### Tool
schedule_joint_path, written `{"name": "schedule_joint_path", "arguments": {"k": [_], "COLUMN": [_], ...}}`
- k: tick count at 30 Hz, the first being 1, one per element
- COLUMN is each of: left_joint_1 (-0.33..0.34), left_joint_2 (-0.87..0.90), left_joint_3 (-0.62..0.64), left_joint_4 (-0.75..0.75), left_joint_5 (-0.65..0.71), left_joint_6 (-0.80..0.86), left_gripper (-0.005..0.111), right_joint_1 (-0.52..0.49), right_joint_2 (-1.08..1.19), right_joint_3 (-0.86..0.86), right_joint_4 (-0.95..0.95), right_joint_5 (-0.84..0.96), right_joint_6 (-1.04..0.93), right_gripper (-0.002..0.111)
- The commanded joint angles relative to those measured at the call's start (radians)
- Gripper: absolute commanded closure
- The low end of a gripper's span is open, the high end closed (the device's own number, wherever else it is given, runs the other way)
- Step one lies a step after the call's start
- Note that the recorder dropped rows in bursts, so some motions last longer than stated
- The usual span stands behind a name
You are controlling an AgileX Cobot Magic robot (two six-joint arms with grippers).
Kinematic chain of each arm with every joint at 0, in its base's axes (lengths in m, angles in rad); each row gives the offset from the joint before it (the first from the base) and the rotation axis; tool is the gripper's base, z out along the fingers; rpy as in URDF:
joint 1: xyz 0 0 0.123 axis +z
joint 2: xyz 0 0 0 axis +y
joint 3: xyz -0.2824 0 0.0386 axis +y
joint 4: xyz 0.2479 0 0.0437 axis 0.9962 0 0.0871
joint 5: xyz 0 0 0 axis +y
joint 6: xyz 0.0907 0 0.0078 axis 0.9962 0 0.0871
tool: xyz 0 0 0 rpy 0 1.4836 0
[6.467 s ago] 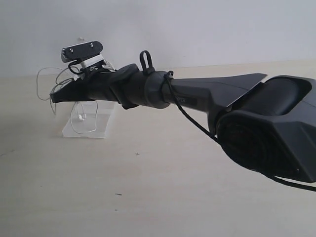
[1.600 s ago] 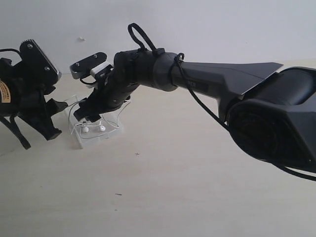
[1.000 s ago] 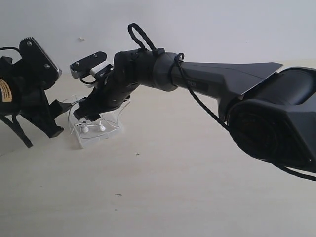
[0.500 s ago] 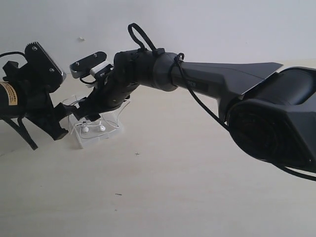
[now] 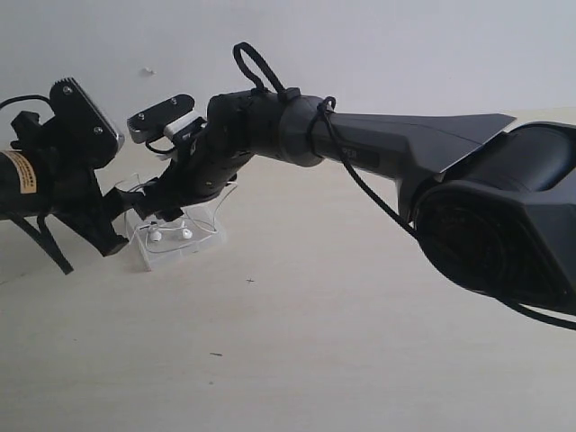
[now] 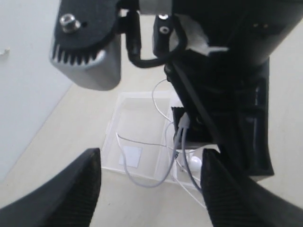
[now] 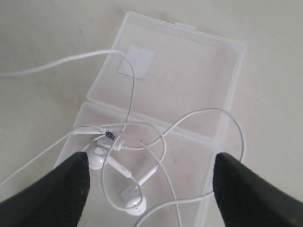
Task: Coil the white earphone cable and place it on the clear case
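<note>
The clear case point(image 7: 189, 71), rigid transparent plastic, lies opened flat as two shallow rectangular halves on a pale matte tabletop point(image 5: 315, 342). One half carries a small square white label point(image 7: 136, 60). The white earphone cable point(image 7: 118, 141), thin and glossy, rests in loose loops on the other half with its two rounded earbuds point(image 7: 134, 204). One strand crosses the label and trails off the case. The right gripper point(image 7: 150, 184) hangs above, jaws spread wide around the loops. The left gripper point(image 6: 151, 189), just beside the case, is equally wide and holds nothing.

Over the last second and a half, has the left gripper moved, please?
Yes: the left gripper has edged rightward toward the clear case, which stayed put.
</note>
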Motion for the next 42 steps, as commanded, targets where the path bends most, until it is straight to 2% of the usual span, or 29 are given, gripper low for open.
{"name": "schedule_joint_path", "arguments": {"k": [1,5,7,11,16,22,30,42], "left_joint_1": [-0.002,-0.002,-0.002,-0.002,-0.002,-0.002,-0.002,0.011], "left_joint_2": [0.028,0.039,0.041,0.041,0.041,0.041,0.079,0.087], "left_joint_3": [0.001,0.001,0.001,0.001,0.001,-0.035,-0.125,-0.127], "left_joint_4": [-0.002,0.000,0.001,0.002,0.002,0.000,0.000,0.000], "left_joint_5": [-0.010,-0.010,-0.017,-0.037,-0.066,-0.067,0.087,0.133], "left_joint_6": [0.010,0.040,0.044,0.063,0.073,0.074,0.074,0.089], "left_gripper": [0.047,0.050,0.058,0.085,0.106,0.107,0.107,0.107], "right_joint_1": [0.001,0.001,0.001,0.001,0.001,0.001,0.001,0.001], "right_joint_2": [-0.014,-0.014,-0.014,-0.014,-0.014,-0.014,-0.014,-0.020], "right_joint_3": [-0.007,-0.007,-0.007,-0.007,-0.007,-0.007,-0.007,-0.007], "right_joint_4": [-0.004,-0.004,-0.004,-0.002,-0.002,-0.001,-0.001,0.006], "right_joint_5": [0.005,0.005,0.005,0.004,0.004,0.008,0.014,0.007], "right_joint_6": [-0.004,-0.004,-0.004,-0.004,-0.004,-0.007,-0.013,-0.008], "right_gripper": [0.038,0.038,0.038,0.038,0.038,0.038,0.038,0.038]}}
